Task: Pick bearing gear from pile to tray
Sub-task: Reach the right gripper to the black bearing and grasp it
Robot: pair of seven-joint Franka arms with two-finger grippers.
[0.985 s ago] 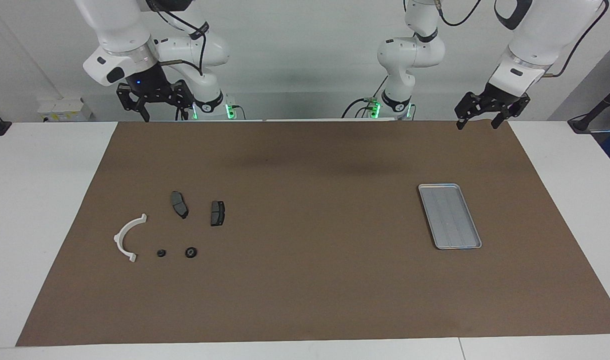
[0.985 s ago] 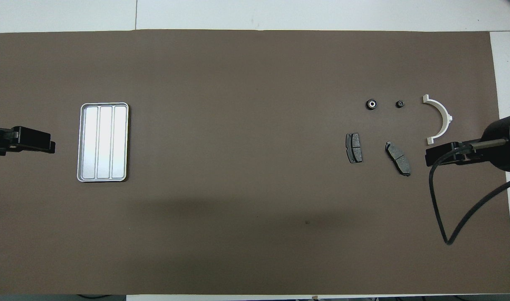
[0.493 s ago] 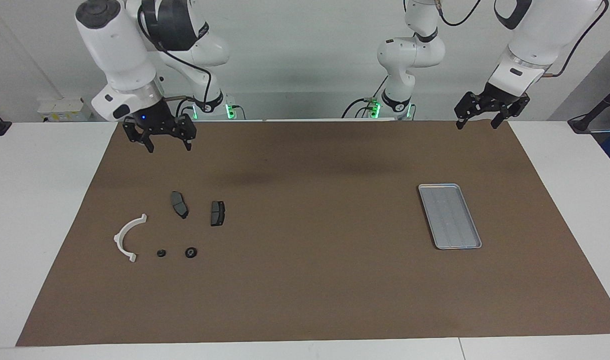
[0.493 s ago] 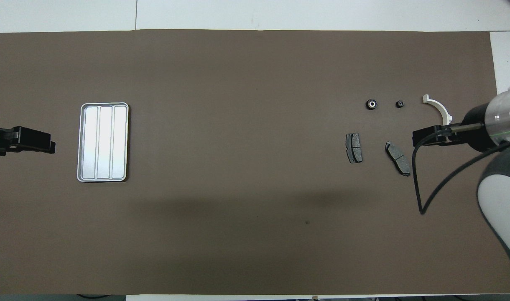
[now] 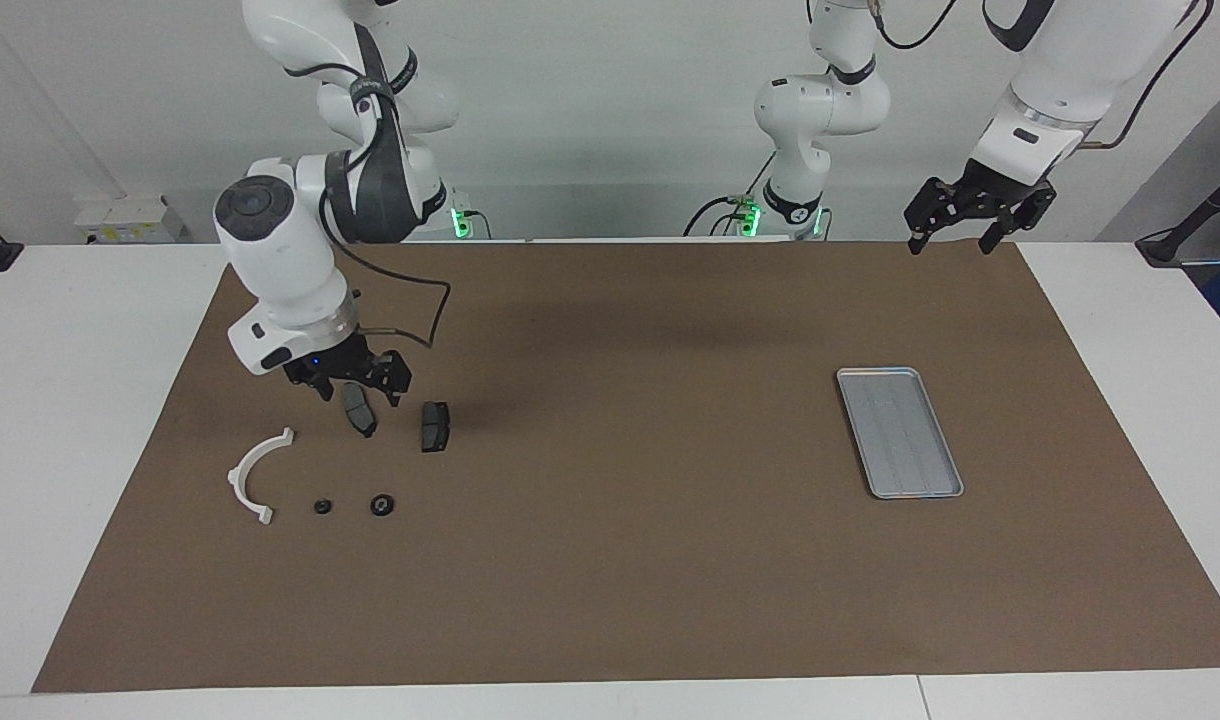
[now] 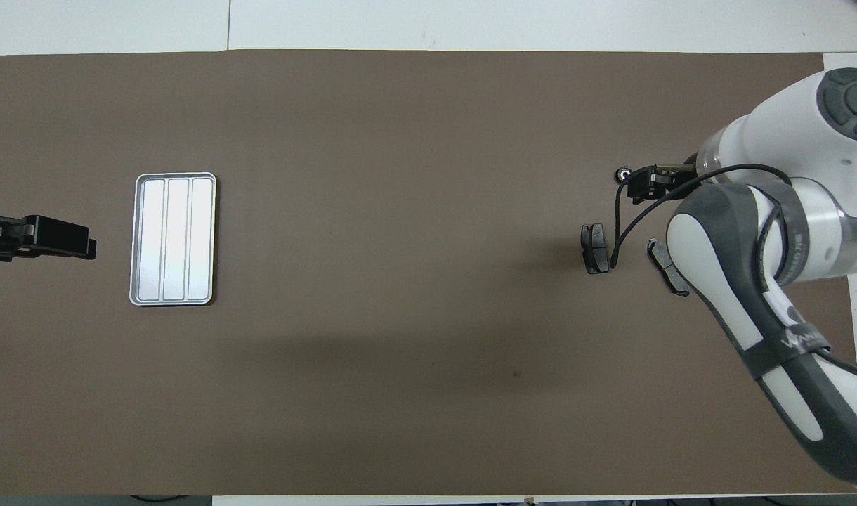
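1. Step in hand: the approach. The right claw (image 5: 353, 388) hangs over the pile at the right arm's end of the counter (image 5: 610, 560), fingers spread, holding nothing.

2. In the facing view it is just above one dark pad (image 5: 359, 410), not yet over the round parts. From overhead it seems to cover the smaller round part, but that is only its height.

3. The likely bearing gear (image 5: 382, 505) is the larger of two black round parts. It lies flat on the brown mat (image 5: 610, 600), farther from the robots than both pads, untouched.

4. Beside it sits the smaller round part (image 5: 322, 506), and next to that the white bracket (image 5: 254, 474). The second pad (image 5: 435, 426) lies toward the middle of the counter.

5. The tray (image 5: 900, 432) lies empty at the left arm's end, well apart from the pile.

6. The left claw (image 5: 960, 218) waits in the air above the mat's edge near its base, fingers spread and empty.

7. Next, I judge, the right claw must travel out over the gear, centre on it and come down. The gear is small and low, so the fingers must straddle it cleanly without nudging its smaller neighbour.
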